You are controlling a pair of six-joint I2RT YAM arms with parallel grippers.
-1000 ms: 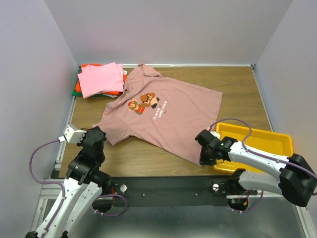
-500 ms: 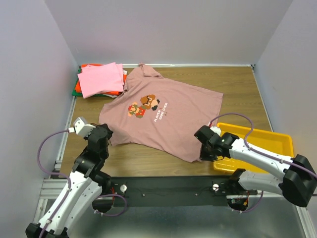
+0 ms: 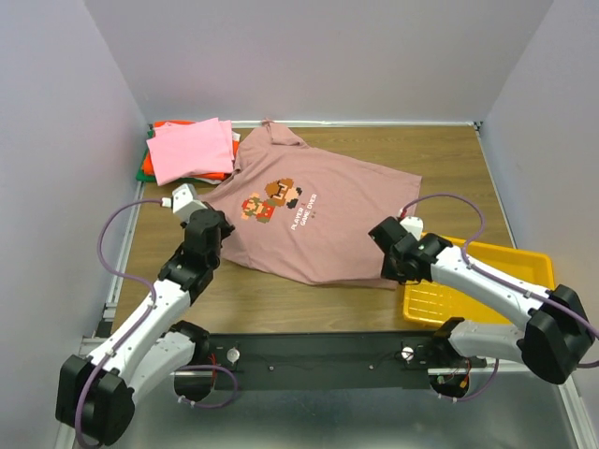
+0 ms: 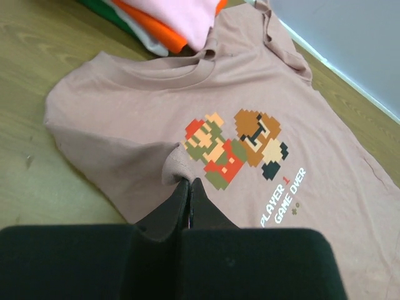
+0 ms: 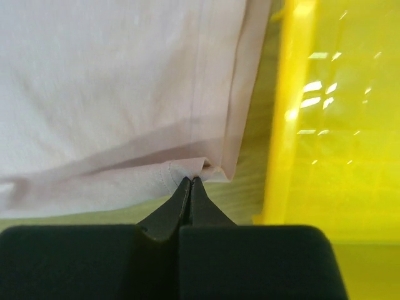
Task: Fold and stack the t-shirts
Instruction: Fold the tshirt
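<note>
A dusty mauve-pink t-shirt (image 3: 323, 220) with a pixel-art print and white text lies spread on the wooden table. My left gripper (image 3: 213, 231) is shut on its left sleeve edge, which is pulled over the shirt's body; the pinched cloth (image 4: 177, 164) shows in the left wrist view. My right gripper (image 3: 393, 271) is shut on the shirt's bottom hem corner (image 5: 194, 170), folded a little over the body. A folded stack sits at the back left: bright pink t-shirt (image 3: 190, 150) on top, orange-red (image 3: 167, 124) and green (image 3: 144, 172) ones beneath.
A yellow plastic tray (image 3: 505, 276) stands at the front right, right beside my right gripper; its wall (image 5: 284, 125) shows in the right wrist view. Grey walls close in the table on three sides.
Both grippers have moved away from the near edge, dragging the shirt's left sleeve and bottom corner inward over the shirt. The shirt's near edge now lies farther back.
</note>
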